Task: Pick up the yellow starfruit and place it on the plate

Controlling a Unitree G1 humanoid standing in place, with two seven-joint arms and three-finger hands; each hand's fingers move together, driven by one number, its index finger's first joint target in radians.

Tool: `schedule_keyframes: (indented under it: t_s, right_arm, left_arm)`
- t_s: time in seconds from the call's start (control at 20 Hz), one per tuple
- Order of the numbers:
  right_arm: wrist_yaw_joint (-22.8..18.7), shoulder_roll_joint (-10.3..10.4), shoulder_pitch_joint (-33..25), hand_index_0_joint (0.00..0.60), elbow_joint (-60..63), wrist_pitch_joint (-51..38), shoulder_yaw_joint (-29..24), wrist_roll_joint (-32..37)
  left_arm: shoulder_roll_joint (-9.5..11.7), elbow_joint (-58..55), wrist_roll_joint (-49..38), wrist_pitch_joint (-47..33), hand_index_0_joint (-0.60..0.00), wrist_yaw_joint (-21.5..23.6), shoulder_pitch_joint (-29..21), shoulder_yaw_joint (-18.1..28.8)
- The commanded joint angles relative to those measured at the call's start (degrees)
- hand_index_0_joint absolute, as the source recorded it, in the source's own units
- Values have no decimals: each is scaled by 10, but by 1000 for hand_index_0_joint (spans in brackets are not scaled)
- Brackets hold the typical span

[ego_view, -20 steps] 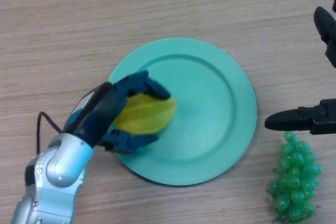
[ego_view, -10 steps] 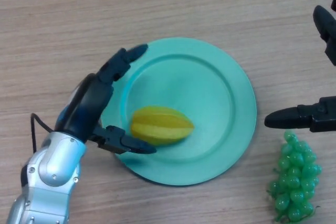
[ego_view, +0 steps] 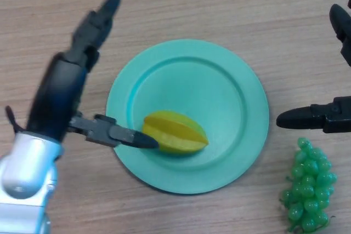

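The yellow starfruit (ego_view: 176, 132) lies on the lower left part of the teal plate (ego_view: 219, 86). My left hand (ego_view: 60, 89) is open to the left of the plate, fingers stretched up and away, thumb tip over the plate's rim right beside the starfruit. It holds nothing. My right hand (ego_view: 329, 116) shows at the right edge, open, one finger pointing left just right of the plate.
A bunch of green grapes (ego_view: 307, 187) lies on the wooden table at the lower right, below my right hand and right of the plate.
My left hand let go of the starfruit, opened wide and drew back to the left and up. The starfruit now rests on the plate. The right hand has not moved.
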Motion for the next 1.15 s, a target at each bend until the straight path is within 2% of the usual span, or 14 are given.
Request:
schedule_keyframes:
  t_s: [0.05, 0.25, 0.4, 0.6, 0.75, 0.95, 1.15]
  right_arm:
    - [-15, -5, -13, 0, -34, -75, -6, -11]
    - [-24, -6, -27, 0, -31, -69, 2, -5]
    - [-24, 2, -28, 0, -20, -76, 9, 0]
    - [-31, 4, -31, 0, -3, -92, 20, -9]
    - [-17, 4, -33, 0, -11, -92, 29, -31]
    - [-4, 8, -24, 0, 5, -117, 29, -39]
    - [-9, 9, -27, 0, -5, -104, 34, -41]
  left_arm:
    - [24, -50, -60, -25, 0, 60, -10, 63]
    - [35, -58, -90, -28, 0, 113, -18, 87]
    - [40, -50, -94, -13, 0, 122, -18, 87]
    - [43, -54, -91, 11, 0, 114, -24, 84]
    - [42, -106, -99, 67, 0, 113, -12, 94]
    - [48, -96, -61, 23, 0, 75, 8, 107]
    - [47, -111, -44, 37, 0, 73, 1, 101]
